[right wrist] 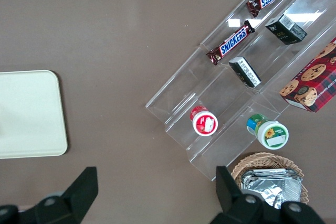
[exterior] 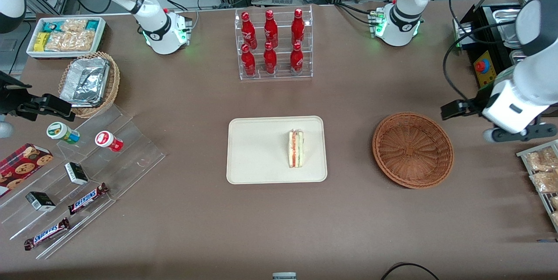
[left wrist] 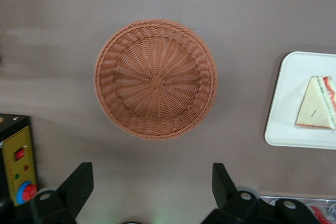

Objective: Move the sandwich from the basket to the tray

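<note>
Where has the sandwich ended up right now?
The sandwich lies on the tray, beside the empty basket. The open gripper hovers near the basket.

Woven wicker basket [exterior: 413, 150], matt smooth tray [exterior: 261, 151], black claw [left wrist: 152, 192] hovering beside the basket.

Your light is even and bright from overhead; shadows run soft. The basket [left wrist: 155, 78] throws a faint dark smear on the table [left wrist: 252, 14] in the left wrist view. Glare hits the foil containers [exterior: 85, 80] and the clear acrylic steps [right wrist: 233, 22]. The gripper [left wrist: 151, 170] hangs above the table beside the basket at the working arm's end, its fingers [left wrist: 79, 182] wide apart, dark and slightly soft. The front view is sharp, and the red bottles [exterior: 270, 31] carry small highlights.
</note>
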Controlling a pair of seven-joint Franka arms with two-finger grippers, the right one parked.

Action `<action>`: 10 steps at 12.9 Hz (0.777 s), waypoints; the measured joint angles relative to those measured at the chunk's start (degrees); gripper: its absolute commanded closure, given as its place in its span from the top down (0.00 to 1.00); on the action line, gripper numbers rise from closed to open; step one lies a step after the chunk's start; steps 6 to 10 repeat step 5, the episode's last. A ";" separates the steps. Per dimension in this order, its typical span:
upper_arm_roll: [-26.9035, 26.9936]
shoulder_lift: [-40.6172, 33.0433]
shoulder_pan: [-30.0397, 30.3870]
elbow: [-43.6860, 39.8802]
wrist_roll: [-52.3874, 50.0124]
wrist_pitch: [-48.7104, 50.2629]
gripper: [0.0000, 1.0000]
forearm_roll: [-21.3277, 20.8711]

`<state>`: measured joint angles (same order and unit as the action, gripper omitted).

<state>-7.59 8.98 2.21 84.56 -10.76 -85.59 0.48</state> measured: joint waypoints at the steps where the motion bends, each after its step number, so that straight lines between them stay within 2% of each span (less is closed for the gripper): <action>1: 0.03 -1.13 1.18 0.05 1.46 0.91 1.00 0.00; 5: 0.50 -5.12 3.58 0.17 5.08 4.25 1.00 0.00; 10: 0.50 -5.12 3.58 0.17 5.08 4.25 1.00 0.00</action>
